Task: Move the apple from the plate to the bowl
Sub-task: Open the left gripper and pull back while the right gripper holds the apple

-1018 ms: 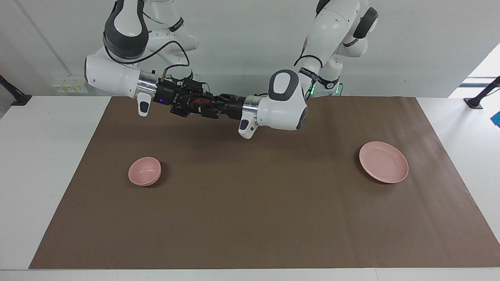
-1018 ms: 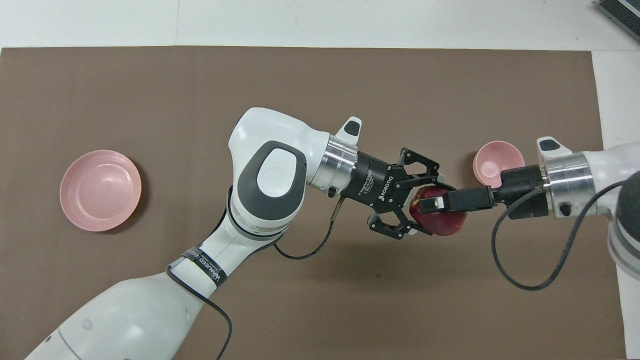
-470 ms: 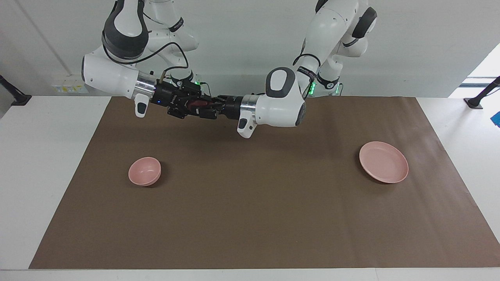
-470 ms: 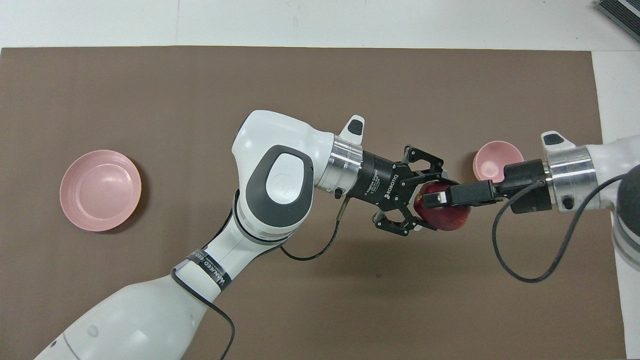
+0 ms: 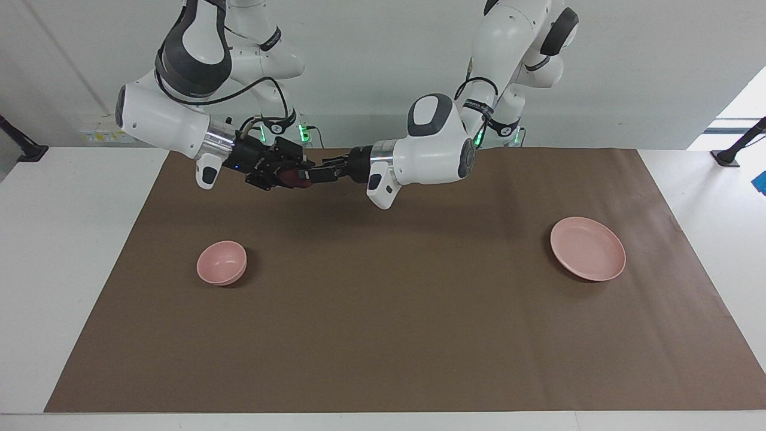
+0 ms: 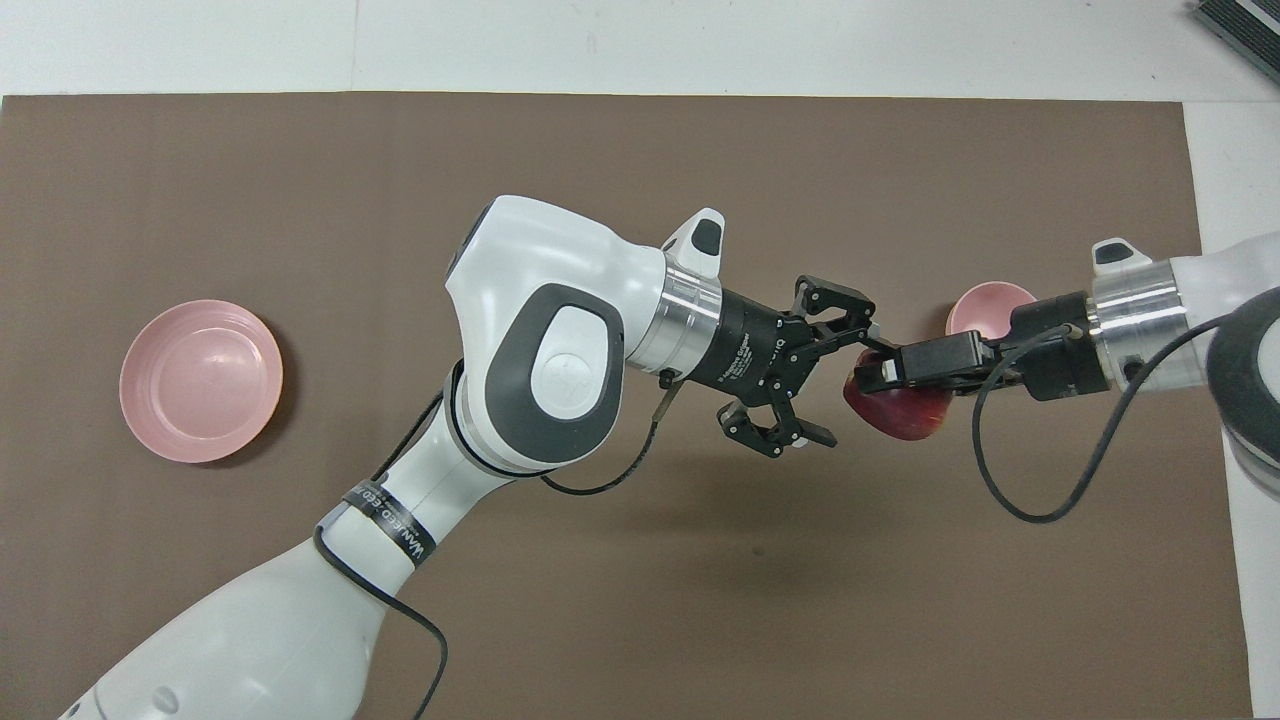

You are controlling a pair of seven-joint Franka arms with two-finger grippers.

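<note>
The dark red apple (image 6: 908,420) (image 5: 297,179) hangs in the air over the brown mat, with my right gripper (image 6: 895,392) (image 5: 287,172) shut on it. My left gripper (image 6: 846,388) (image 5: 321,172) is open right beside the apple, its fingers spread on either side and apart from the fruit. The small deep pink bowl (image 5: 222,262) (image 6: 982,303) stands on the mat toward the right arm's end; from overhead the right gripper partly covers it. Toward the left arm's end lies the wide pink plate (image 5: 587,248) (image 6: 200,380), with nothing on it.
A brown mat (image 5: 383,335) covers most of the white table. Cables loop from both wrists above the mat. A dark object (image 6: 1240,25) sits on the white table off the mat's corner farthest from the robots at the right arm's end.
The left gripper has opened and let go of the apple. The right gripper, still shut on it, has carried it a little toward the right arm's end, and both hands have stayed at about the same height.
</note>
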